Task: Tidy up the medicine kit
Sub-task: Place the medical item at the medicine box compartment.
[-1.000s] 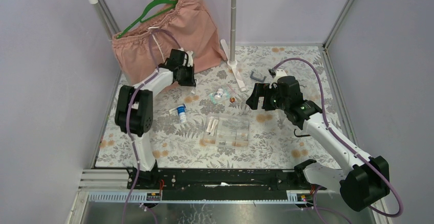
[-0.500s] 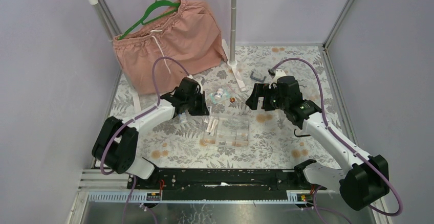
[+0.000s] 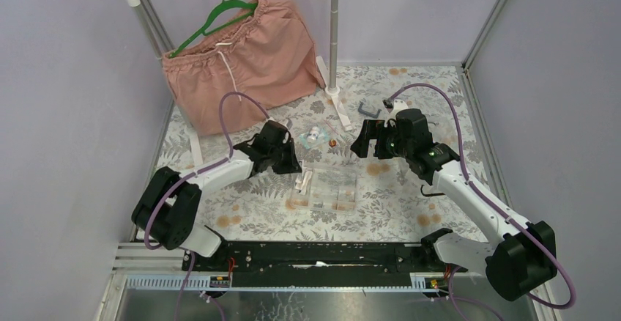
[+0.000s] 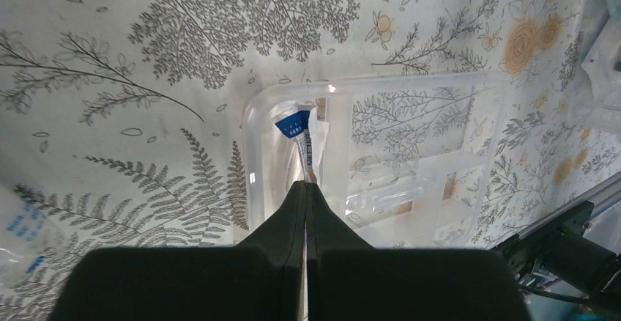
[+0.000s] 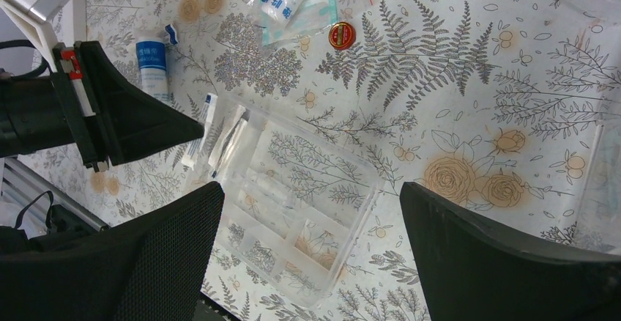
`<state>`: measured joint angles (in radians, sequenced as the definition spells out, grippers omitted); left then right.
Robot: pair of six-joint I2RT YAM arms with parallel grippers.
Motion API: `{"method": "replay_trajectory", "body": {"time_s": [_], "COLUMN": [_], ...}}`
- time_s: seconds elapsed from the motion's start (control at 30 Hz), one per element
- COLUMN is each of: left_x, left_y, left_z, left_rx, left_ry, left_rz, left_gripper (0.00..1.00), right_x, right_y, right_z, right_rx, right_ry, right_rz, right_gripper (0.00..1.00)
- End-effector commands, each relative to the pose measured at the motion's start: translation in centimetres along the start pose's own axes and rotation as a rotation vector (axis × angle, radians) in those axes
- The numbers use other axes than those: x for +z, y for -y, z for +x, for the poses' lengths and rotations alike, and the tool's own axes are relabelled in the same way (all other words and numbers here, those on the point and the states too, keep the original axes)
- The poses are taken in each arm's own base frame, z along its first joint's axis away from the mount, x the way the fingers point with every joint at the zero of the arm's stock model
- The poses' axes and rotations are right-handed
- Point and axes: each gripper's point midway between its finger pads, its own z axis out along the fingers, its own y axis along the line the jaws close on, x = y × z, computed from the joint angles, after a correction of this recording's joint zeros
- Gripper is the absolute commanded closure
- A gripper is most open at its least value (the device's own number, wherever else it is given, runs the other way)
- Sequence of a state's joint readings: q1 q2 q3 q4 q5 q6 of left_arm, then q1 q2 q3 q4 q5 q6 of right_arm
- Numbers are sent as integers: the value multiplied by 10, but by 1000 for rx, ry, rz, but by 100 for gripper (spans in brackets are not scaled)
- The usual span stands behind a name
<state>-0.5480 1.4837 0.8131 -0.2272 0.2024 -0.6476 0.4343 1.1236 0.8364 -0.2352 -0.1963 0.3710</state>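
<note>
At lower centre of the overhead frame, on the floral worktop (image 3: 395,211), lies the clear rectangular plastic compartment box (image 3: 327,187). The left gripper (image 4: 305,186), jaws pressed together, points into its left end, tip at a white-and-blue sachet (image 4: 302,136). Farther back, the right gripper (image 3: 365,143) hovers, jaws wide apart, near a small round red tin (image 3: 332,143) and a pouched white bottle (image 3: 313,135).
</note>
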Motion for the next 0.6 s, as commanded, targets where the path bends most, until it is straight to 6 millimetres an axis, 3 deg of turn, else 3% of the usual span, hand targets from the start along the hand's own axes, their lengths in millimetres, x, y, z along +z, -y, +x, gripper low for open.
{"method": "replay_trajectory", "body": {"time_s": [0.0, 0.2, 0.37, 0.57], "left_x": [5, 4, 1, -15], "left_y": [11, 12, 10, 11], "left_z": [2, 10, 12, -13], "left_rx": [-10, -2, 0, 16], "left_ry": [28, 12, 12, 84], "left_rz": [33, 41, 34, -31], "left_gripper": [100, 100, 84, 74], "right_x": [-5, -5, -5, -2], "right_y": [-9, -9, -8, -9], "right_z": [-10, -8, -8, -8], "right_rx": [-2, -1, -1, 2], "right_ry": [33, 27, 29, 25], "right_rz": [-25, -28, -25, -33], "right_gripper": [0, 0, 0, 0]}}
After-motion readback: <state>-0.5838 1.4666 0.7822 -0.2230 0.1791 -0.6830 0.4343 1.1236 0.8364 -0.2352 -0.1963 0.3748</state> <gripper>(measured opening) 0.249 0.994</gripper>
